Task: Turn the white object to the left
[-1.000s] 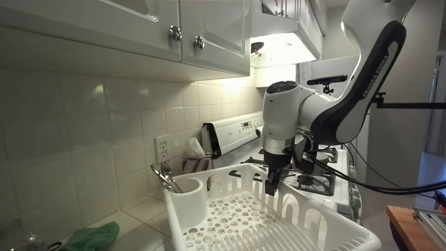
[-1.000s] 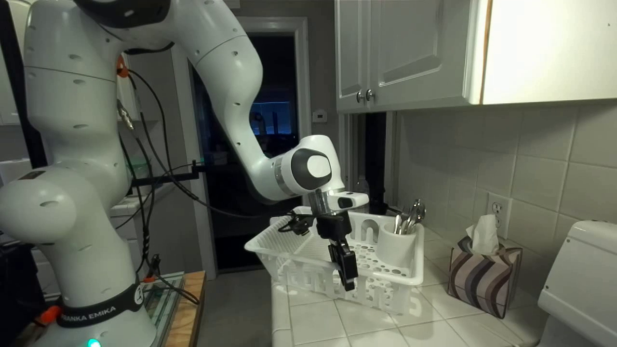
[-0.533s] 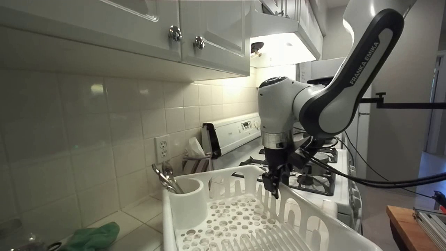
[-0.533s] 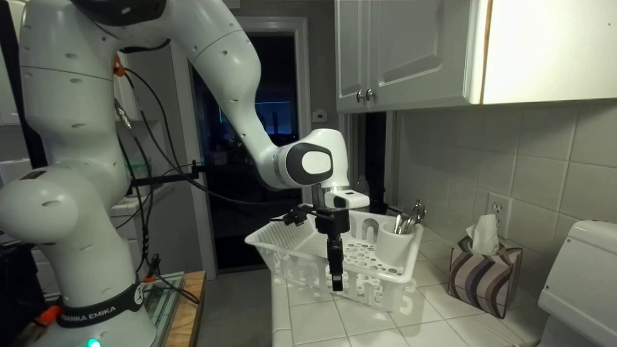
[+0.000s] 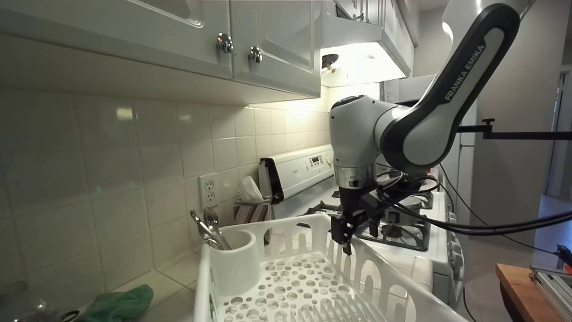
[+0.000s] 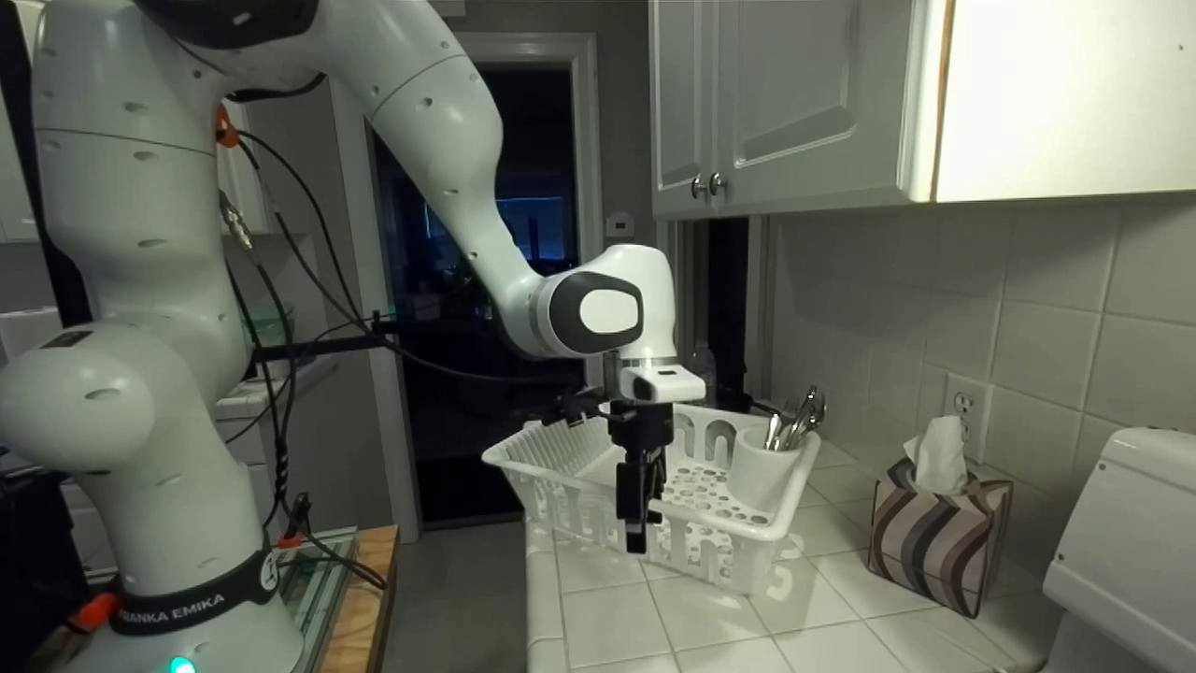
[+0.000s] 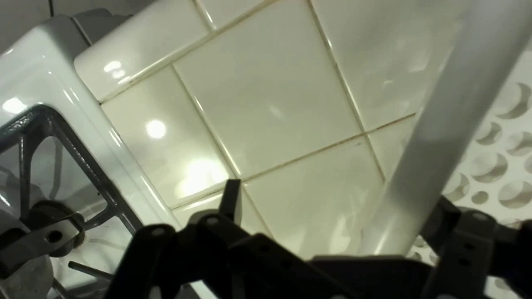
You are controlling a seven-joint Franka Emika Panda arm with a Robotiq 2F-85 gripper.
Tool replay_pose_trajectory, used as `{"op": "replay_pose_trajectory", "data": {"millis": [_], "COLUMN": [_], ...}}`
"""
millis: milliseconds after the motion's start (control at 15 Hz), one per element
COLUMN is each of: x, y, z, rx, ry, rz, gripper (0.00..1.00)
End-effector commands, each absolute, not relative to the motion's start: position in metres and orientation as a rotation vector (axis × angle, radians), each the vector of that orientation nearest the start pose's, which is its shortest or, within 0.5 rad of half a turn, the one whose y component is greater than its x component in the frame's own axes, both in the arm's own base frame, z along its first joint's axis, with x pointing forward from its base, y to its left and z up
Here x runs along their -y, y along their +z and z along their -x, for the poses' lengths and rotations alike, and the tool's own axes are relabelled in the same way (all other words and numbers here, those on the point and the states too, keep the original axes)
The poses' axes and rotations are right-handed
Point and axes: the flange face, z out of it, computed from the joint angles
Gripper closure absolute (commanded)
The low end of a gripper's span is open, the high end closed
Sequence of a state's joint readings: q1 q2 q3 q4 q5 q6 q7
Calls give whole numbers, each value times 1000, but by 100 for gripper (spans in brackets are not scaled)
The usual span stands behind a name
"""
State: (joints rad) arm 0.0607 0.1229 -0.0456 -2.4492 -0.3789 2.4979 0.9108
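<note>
The white object, a dish rack (image 5: 322, 220), stands on the tiled counter. In both exterior views it sits at an angle, its round utensil cup (image 5: 236, 270) holding metal cutlery. My gripper (image 6: 643, 523) points down at the rack's stove-side rim. In the wrist view the gripper (image 7: 337, 207) is spread wide, straddling that white rim (image 7: 449, 124). One finger (image 7: 444, 218) lies on the inner side, close to the rim; whether it touches cannot be told. Out over the tiles is the other finger (image 7: 231, 197), with a wide gap from the rim.
A stove (image 5: 440, 223) with black grates adjoins the counter. Against the wall stands a striped tissue box (image 6: 934, 547). A green cloth (image 5: 118, 304) lies by the rack. Cabinets (image 5: 272, 40) hang overhead, and a wooden bench (image 5: 520, 286) is off to the side.
The jaws have spread from nearly shut to wide. The wrist has rotated, its fingers now on either side of the rim. The rack has swung a little, its near corner shifting away from the tissue box.
</note>
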Motion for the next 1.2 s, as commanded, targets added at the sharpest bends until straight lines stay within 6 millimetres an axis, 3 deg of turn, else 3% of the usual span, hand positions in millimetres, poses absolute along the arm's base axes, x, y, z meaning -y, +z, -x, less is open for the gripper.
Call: {"op": "replay_pose_trajectory", "data": {"millis": [0,200,733,800,867,1000,1133], "x": [-14,-16,-46,-49,-51,-55,-58], "y": [254,255,244,243,242,242,241], "z": [-476,-476,-463,-463,-462,-461,-460], "rx": [-1076,-1141,-1229,-1230,-1238,-1247,-1259], "ry": [-82,-85,26,26,31,45,59], "rz": [3204,3163,3037,3032,3025,3011,2998], "gripper": [0,0,0,3,28,31,46]}}
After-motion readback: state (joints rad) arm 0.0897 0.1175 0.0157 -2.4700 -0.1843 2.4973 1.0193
